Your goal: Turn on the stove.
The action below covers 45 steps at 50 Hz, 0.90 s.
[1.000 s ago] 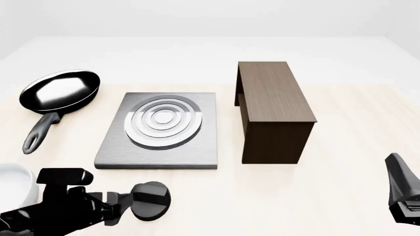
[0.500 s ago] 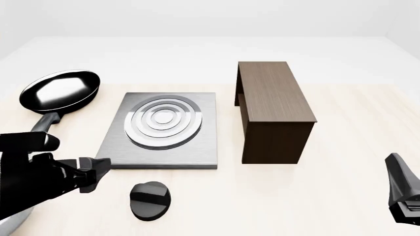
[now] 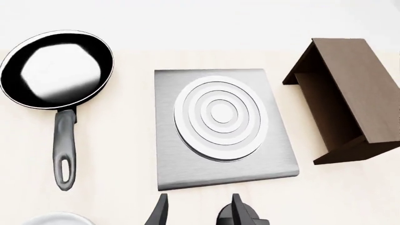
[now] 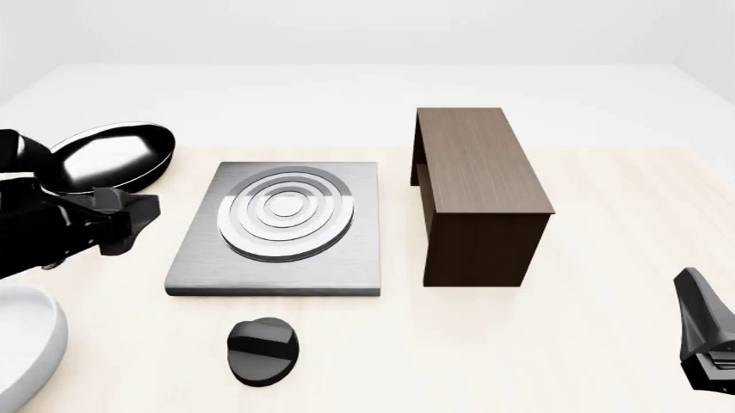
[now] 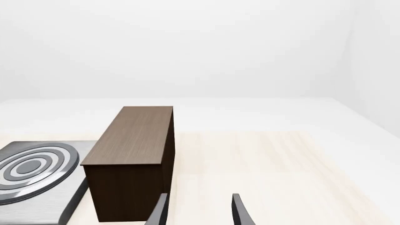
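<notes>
On the far left a white bowl (image 4: 21,344) shows only its smooth curved rim, beside and below the left gripper (image 4: 132,219); that gripper hangs above the bench (image 4: 597,344), its fingers (image 3: 160,213) parted to a middling gap and holding nothing. Beyond them lies the frying pan (image 4: 109,155), glossy black, round, with a long looped handle. Ahead of the fingers and slightly to their right sits the stove (image 4: 281,228): a flat square slab of brushed grey metal with raised concentric silver rings; it looks heavy, rigid and not meant to be lifted. Its knob (image 4: 263,348) lies apart from the slab, on the near side, lower than the left fingers and to their right: small, round, matte black, with a straight ridge across its top. I judge it stiff and light, likely smooth at the rim, so pinching across the ridge seems the surest hold for turning. Further right stands a dark brown wood-grain cabinet (image 4: 477,194), box-shaped and open-sided. The right gripper (image 5: 198,211) waits well right of it, fingers (image 5: 237,211) moderately apart, empty.
</notes>
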Each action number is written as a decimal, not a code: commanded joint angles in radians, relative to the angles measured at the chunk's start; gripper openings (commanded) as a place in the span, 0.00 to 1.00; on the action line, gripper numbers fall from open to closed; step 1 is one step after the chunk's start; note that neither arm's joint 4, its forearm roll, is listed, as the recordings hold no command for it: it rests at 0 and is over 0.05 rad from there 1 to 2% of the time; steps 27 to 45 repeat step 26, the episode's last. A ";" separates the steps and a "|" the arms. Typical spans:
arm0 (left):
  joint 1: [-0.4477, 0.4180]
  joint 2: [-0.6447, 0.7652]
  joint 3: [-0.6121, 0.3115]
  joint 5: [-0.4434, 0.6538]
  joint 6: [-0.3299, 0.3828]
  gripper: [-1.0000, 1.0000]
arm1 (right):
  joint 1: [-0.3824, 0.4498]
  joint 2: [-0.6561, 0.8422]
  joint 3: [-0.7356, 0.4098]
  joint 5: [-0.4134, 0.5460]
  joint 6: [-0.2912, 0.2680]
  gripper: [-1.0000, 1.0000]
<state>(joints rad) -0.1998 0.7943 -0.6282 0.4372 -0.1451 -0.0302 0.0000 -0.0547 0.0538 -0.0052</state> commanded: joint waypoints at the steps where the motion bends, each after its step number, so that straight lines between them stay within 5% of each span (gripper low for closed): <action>1: 0.028 0.020 -0.106 0.036 0.040 1.00 | 0.000 0.000 0.000 0.000 0.000 1.00; 18: 0.066 0.011 -0.191 0.071 0.064 1.00 | 0.000 0.000 0.000 0.000 0.000 1.00; 45: 0.069 0.020 -0.187 0.045 0.047 1.00 | 0.000 0.000 0.000 0.000 0.000 1.00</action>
